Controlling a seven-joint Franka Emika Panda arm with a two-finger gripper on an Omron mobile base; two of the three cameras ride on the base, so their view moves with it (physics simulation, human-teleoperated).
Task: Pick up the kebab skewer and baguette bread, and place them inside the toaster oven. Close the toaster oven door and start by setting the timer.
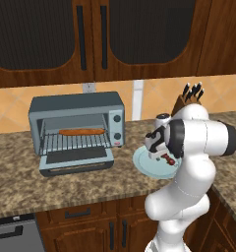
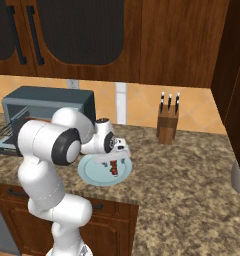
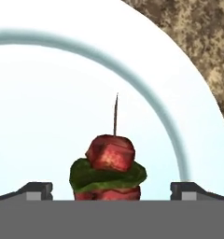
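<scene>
I've got the gripper point(image 3: 112, 189) low over the plate point(image 1: 142, 165), jaws spread wide, nothing grasped. The skewer point(image 3: 109, 168) lies on the plate between the fingertips point(image 3: 37, 190), not touching either one. The baguette point(image 1: 82, 132) sits on the rack inside the oven point(image 1: 75, 106). The oven door point(image 1: 75, 162) hangs open, flat toward the counter point(image 1: 51, 189).
</scene>
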